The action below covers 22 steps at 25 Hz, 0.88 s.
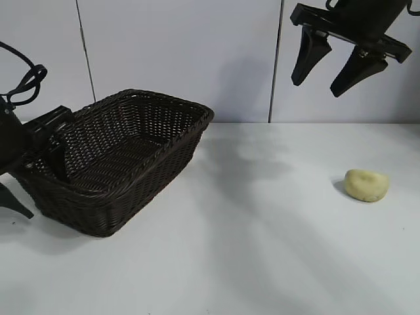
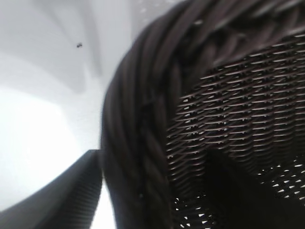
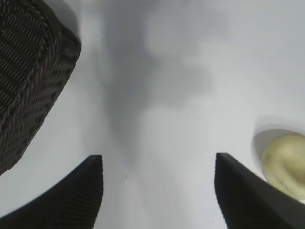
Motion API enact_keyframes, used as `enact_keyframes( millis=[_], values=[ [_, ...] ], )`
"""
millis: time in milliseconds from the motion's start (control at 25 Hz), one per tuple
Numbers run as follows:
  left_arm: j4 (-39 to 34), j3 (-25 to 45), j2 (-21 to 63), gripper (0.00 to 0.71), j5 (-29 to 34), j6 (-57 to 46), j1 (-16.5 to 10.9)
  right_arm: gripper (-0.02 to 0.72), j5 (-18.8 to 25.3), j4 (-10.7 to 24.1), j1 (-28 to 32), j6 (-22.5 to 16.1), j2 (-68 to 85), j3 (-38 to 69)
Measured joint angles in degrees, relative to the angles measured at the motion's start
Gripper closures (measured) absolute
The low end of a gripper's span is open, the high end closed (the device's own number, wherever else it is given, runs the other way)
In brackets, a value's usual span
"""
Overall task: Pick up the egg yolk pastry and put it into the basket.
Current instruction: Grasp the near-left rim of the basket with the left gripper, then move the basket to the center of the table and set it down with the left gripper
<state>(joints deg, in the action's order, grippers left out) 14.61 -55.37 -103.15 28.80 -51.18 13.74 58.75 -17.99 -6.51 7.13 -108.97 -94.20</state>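
Right gripper (image 1: 333, 65) hangs high above the tabletop's far right part, fingers spread wide, nothing between them. In its wrist view both fingers (image 3: 78, 193) frame bare white tabletop (image 3: 162, 119), with the pastry (image 3: 286, 164) just outside one finger.

Pastry (image 1: 367, 185): pale yellow lump, dented on top, resting on the tabletop near the right edge, well apart from the basket and below the right gripper, untouched.

Left gripper (image 1: 49, 141) at the left edge, astride the basket's near-left rim: one finger inside the wall, one outside. Braided rim (image 2: 143, 143) sits between them; firm clamping cannot be told.

Basket (image 1: 141, 125): dark woven, on the tabletop's left side.
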Motion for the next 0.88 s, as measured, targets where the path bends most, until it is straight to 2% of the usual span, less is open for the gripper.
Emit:
enact_keyframes(
  millis=[320, 640, 880],
  values=[
    [2.2, 0.0, 2.0, 0.611, 2.6, 1.2, -0.1, 0.218, 0.0, 0.0, 0.0, 0.0, 0.0, 0.0],
    [13.6, -4.2, 2.4, 0.611, 9.3, 19.7, -3.4, 0.218, 0.0, 0.0, 0.0, 0.0, 0.0, 0.0],
    [14.0, -9.3, 0.6, 0.611, 14.9, 28.5, -4.2, 0.218, 0.0, 0.0, 0.0, 0.0, 0.0, 0.0]
  ],
)
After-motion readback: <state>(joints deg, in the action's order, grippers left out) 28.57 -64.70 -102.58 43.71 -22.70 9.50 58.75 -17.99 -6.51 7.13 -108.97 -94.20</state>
